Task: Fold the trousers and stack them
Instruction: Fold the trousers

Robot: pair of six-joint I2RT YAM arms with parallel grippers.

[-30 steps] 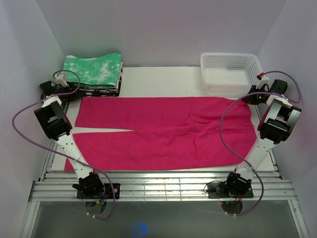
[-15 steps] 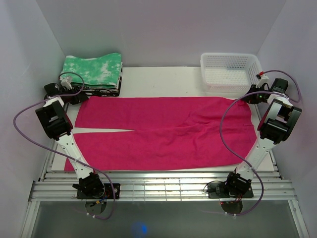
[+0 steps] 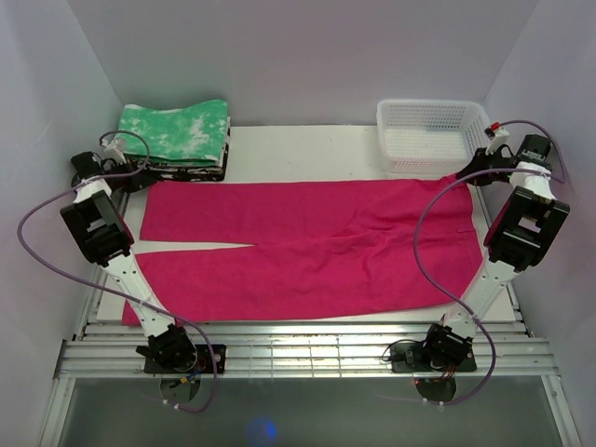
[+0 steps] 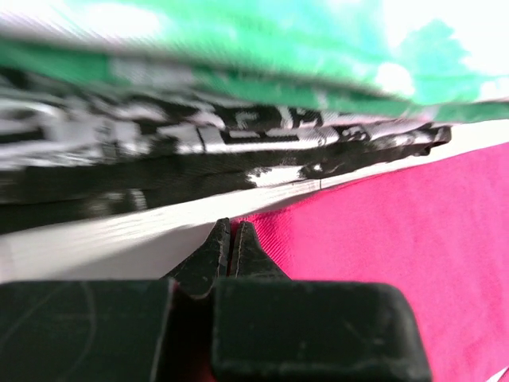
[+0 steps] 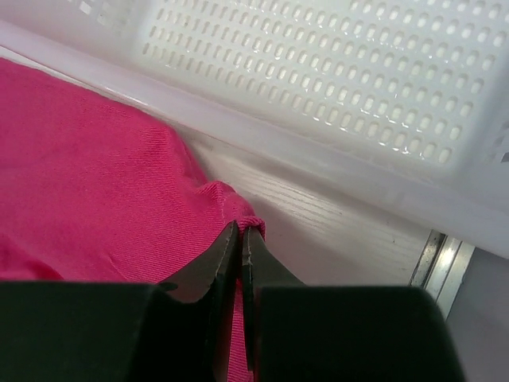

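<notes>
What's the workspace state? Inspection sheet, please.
Surface: white tabletop, mostly under cloth.
Job's things: magenta-pink fabric trousers, spread flat, unfolded, legs toward the left arm.
Clutter: folded green-and-white mottled cloth stack, far left; white perforated plastic basket, far right, looks empty.
Grippers: left gripper shut, apparently pinching a hem corner; right gripper shut on a waist corner.
Cables: purple cables loop off both arms, the right one over the trousers.
Surroundings: pale walls; metal rail frame at the near edge.

Bright, soft, even overhead light in the top view, only faint shadows. Smeared and blown out across the green-and-white cloth (image 4: 238,40) on the left wrist cam. Crisp weave on the trousers (image 5: 95,159) at right, bit of glare on the basket (image 5: 358,79).
</notes>
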